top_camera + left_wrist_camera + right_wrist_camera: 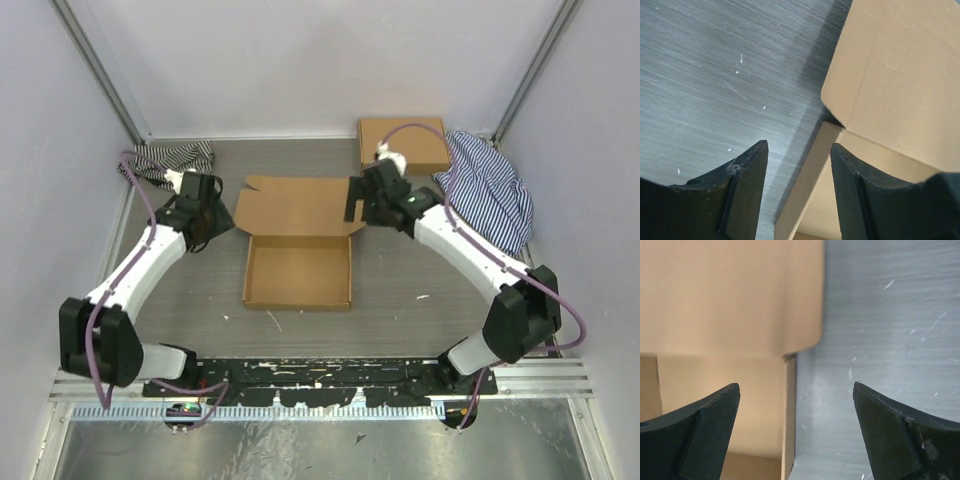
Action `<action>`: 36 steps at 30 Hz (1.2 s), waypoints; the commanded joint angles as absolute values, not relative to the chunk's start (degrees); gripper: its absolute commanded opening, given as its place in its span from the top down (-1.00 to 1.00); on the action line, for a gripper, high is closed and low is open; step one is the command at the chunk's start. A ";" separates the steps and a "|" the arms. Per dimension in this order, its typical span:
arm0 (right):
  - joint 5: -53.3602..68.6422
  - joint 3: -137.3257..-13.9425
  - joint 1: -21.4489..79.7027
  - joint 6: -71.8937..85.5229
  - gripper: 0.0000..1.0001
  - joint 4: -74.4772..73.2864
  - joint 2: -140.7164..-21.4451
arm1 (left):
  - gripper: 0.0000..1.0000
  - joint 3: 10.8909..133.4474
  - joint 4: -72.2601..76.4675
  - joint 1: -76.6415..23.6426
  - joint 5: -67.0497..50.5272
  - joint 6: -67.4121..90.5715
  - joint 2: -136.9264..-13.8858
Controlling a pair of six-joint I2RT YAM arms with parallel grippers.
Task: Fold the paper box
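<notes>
While the paper box (298,270) sits mid-frame on the counter (190,290) as an empty tray, lid flat toward the top, the left end effector (799,150) and right end effector (796,384) gape apart at its hinge corners holding nothing, so lifting the lid may skid the tray or splay its walls.

The box (298,250) is plain brown cardboard, a lighter tan in the wrist views. The second box (403,143) is the same plain brown. The right cloth (490,190) has fine blue and white stripes, and the left cloth (175,158) has darker, blackish and white stripes. The table (200,300) is grey with a brushed grain and small white flecks. The left arm (140,265) and right arm (460,245) are white with black joints and purple cables (140,210). The left gripper (799,145) and right gripper (796,385) are black. The walls (300,60) are plain pale white.
</notes>
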State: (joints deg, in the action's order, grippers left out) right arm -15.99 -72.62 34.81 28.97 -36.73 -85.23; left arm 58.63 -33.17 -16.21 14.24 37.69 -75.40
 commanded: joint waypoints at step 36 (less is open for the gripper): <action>15.64 -96.26 16.72 21.05 0.49 -30.61 -118.35 | -0.09 76.04 -21.90 -7.29 -5.51 37.19 -107.08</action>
State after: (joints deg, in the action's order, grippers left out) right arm 13.65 -93.45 16.67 21.30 -31.68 -118.41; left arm 74.37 -24.38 -7.44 -2.94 36.62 -106.56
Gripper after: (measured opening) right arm 0.316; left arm 0.547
